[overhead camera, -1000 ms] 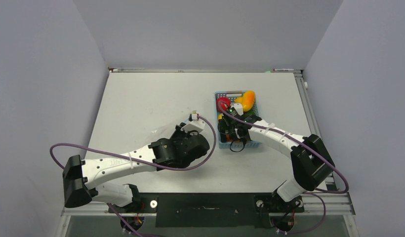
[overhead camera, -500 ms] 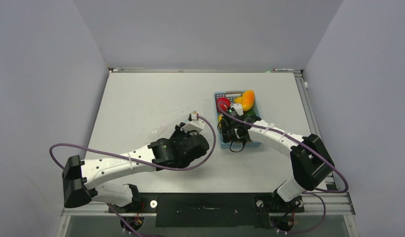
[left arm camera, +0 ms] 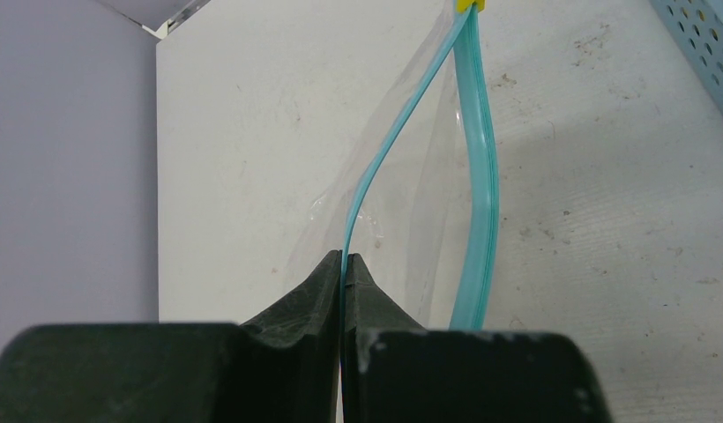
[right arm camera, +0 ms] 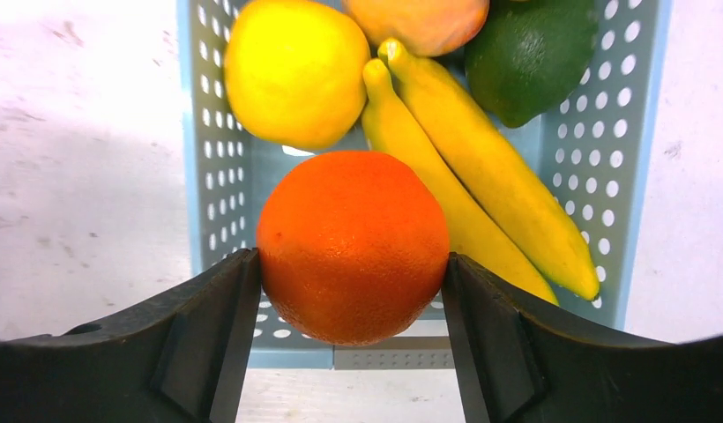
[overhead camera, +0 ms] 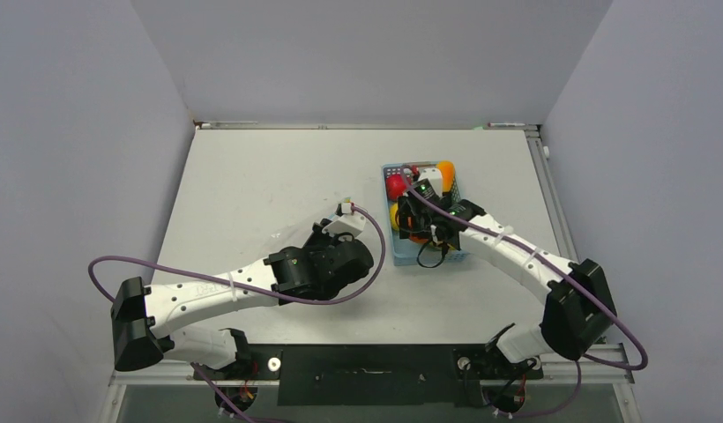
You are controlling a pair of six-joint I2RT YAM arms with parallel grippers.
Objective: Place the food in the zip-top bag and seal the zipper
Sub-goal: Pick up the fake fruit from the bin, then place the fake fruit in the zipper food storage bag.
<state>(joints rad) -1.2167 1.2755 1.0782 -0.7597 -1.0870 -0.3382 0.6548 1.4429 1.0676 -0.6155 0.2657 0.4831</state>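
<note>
My left fingers [left arm camera: 316, 291] were pinched tight on one lip of the zipper [left arm camera: 483, 176], lifting it so the zip-top bag [left arm camera: 420, 194] on the worktop [left arm camera: 605, 220] gaped open. My right fingers [right arm camera: 208, 339] clamped an orange [right arm camera: 352, 247] over the basket [right arm camera: 605, 159], food bound for that mouth.

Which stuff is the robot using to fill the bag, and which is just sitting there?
For the job: orange in the right pincer, lemon, bananas, green fruit, zip-top bag, zipper pinched by the left pincer.
Just there: blue basket, table.
</note>
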